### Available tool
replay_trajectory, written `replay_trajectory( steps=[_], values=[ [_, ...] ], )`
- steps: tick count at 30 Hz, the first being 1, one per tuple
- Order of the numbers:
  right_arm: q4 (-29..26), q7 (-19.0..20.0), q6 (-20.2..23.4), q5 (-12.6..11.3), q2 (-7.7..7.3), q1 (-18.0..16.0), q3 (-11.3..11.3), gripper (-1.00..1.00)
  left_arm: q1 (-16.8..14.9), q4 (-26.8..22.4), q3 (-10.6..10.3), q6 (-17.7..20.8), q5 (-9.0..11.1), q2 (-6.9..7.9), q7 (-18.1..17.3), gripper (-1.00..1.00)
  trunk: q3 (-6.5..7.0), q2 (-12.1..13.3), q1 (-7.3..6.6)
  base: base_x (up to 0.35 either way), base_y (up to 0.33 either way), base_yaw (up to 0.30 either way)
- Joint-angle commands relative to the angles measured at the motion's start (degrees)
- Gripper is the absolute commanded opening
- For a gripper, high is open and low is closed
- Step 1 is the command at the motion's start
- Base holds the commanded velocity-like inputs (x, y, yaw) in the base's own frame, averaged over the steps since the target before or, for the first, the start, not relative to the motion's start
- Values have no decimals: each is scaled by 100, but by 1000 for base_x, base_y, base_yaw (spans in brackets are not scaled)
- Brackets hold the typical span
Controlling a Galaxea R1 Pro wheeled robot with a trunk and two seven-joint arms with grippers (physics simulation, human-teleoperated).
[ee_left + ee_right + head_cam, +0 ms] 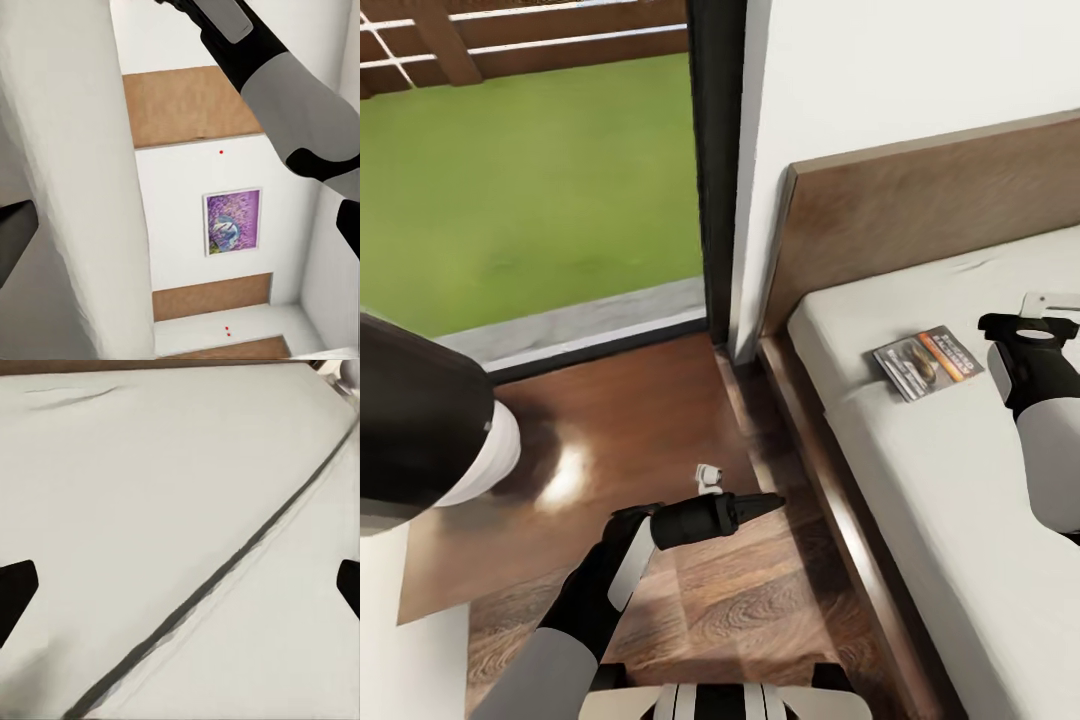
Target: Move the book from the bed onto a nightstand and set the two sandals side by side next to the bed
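Observation:
The book [927, 362], dark with orange lettering, lies flat on the off-white mattress of the bed [920, 480], close to the brown headboard [920, 215]. My right gripper [1028, 323] hovers over the mattress just right of the book and apart from it. In the right wrist view it [180, 585] is open over bare mattress. My left gripper [760, 503] is held low beside the bed frame, over the floor. It [180, 225] is open and holds nothing. A glossy dark brown nightstand top [610, 420] sits between the window and the bed. The sandals are out of view.
A tall black-framed window [715, 150] looks onto green lawn at the left. A black lamp [410, 420] bulks at the left edge. Plank floor [750, 610] runs along the bed frame. The left wrist view takes in my right arm [277, 82] and a lavender picture [232, 223].

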Motion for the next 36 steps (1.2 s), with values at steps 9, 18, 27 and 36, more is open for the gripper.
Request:
replay_trajectory(
  steps=[9,18,27,36],
  values=[
    [-7,3,38,57,3,-3,-23,100,-2,3,5,50,37,0,-1,100,70,161,-89,0,0,-118],
    [0,2,38,57,3,-3,-26,100,0,3,5,50,38,0,-1,100,70,161,-89,0,0,-3],
    [18,1,103,48,8,-3,-17,100,-1,2,5,50,36,0,-1,100,70,161,-89,0,0,0],
    [100,10,43,56,12,-3,-27,100,15,-10,-3,50,48,0,-1,100,70,161,-89,0,0,0]
  ],
)
